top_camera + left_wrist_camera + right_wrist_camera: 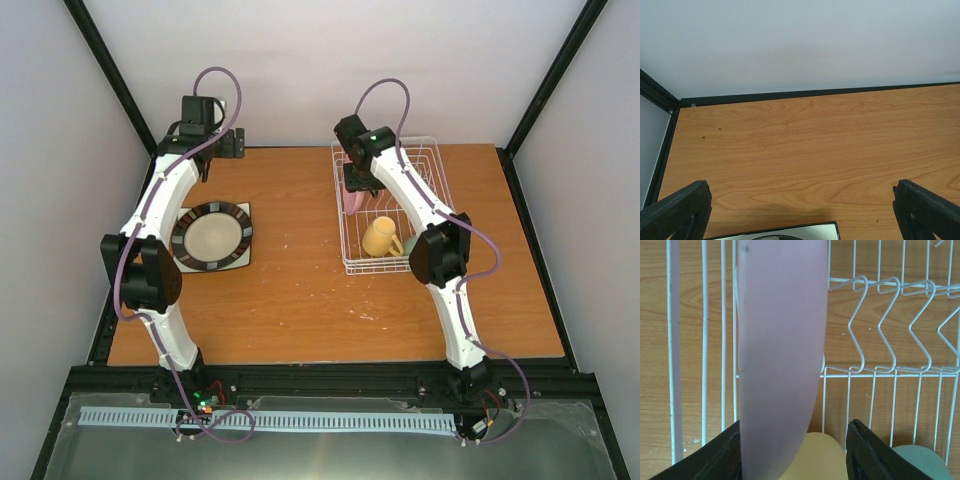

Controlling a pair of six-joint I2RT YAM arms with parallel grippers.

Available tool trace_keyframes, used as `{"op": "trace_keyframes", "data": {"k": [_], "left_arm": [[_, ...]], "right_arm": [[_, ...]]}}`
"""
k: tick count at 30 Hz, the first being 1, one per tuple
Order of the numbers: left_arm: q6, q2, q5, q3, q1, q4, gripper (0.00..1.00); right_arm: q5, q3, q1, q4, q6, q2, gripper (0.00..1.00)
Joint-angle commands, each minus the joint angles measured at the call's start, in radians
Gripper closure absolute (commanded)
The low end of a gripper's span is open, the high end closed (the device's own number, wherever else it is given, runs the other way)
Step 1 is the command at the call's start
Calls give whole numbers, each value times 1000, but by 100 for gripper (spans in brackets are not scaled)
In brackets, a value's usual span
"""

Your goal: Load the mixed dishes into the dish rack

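R gripper [794, 425]: jaws apart, pink plate [780, 340] between, on edge in dish rack [860, 374]
yellow mug [379, 237]: rack's near end, bowl [920, 460] beside
beige plate [211, 236]: atop white sq plate [243, 211], table's [300, 300] left
L gripper [800, 210]: wide open, empty, far left

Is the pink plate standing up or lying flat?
Standing up. The pink plate shows on edge among the dish rack wires, between the jaws of the right gripper.

Pink plate [780, 365] upright in wire rack [358, 258], yellow mug [380, 237] inside, dark-rimmed beige plate [211, 236] on square plate [243, 211]
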Motion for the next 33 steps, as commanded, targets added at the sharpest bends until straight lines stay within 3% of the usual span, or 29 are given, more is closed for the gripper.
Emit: {"op": "trace_keyframes", "data": {"k": [1, 5, 14, 17, 25, 28, 31, 32, 33], "left_arm": [[19, -15, -19, 0, 7, 9, 0], [-3, -33, -3, -35, 43, 14, 0], [-210, -175, 336, -296, 323, 160, 0], [-259, -188, 401, -359, 382, 169, 0], [-285, -146, 717, -441, 501, 151, 0], [-230, -109, 766, -438, 538, 79, 1], [-166, -82, 774, -448, 575, 12, 8], [-150, -75, 774, -451, 588, -8, 15], [-134, -67, 773, -453, 601, -28, 31]], "right_arm": [[24, -20, 1, -11, -5, -29, 48], [78, -50, 1, 4, 14, -67, 43], [103, -171, -2, 124, 20, -213, 31], [71, -203, -8, 172, 14, -253, 21], [73, -239, -21, 211, 6, -305, 19], [115, -242, -26, 241, -6, -334, 19], [137, -240, -35, 273, -18, -364, 19], [144, -241, -37, 284, -25, -370, 19], [151, -240, -40, 293, -30, -377, 19]]}}
